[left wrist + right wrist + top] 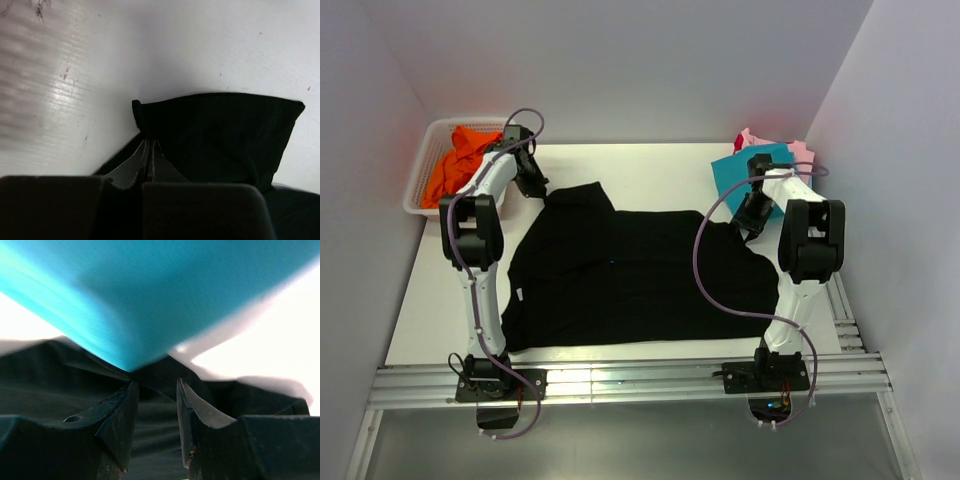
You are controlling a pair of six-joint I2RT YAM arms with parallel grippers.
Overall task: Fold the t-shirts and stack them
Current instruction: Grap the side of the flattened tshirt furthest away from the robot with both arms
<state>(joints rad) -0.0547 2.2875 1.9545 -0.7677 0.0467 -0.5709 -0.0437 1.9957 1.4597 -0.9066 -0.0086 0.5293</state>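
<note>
**One corner pinched, the other jaws apart**

The left gripper (149, 162) is clamped on a folded corner of the black t-shirt (640, 275). The right gripper (156, 410) stands part-open over the shirt's far right edge, perhaps not touching it. The shirt lies wrinkled across the table (650, 170), with the teal t-shirt (165, 295) just beyond it

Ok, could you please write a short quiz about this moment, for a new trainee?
1. True or false: the left gripper is shut on an edge of the black t-shirt.
2. Where does the orange t-shirt lie? A) in the white basket; B) on a shelf; C) on the floor.
3. Fill in: the right gripper hangs with its jaws ____ over the black t-shirt, close to the teal t-shirt.

Key: 1 true; 2 A; 3 open.
</note>
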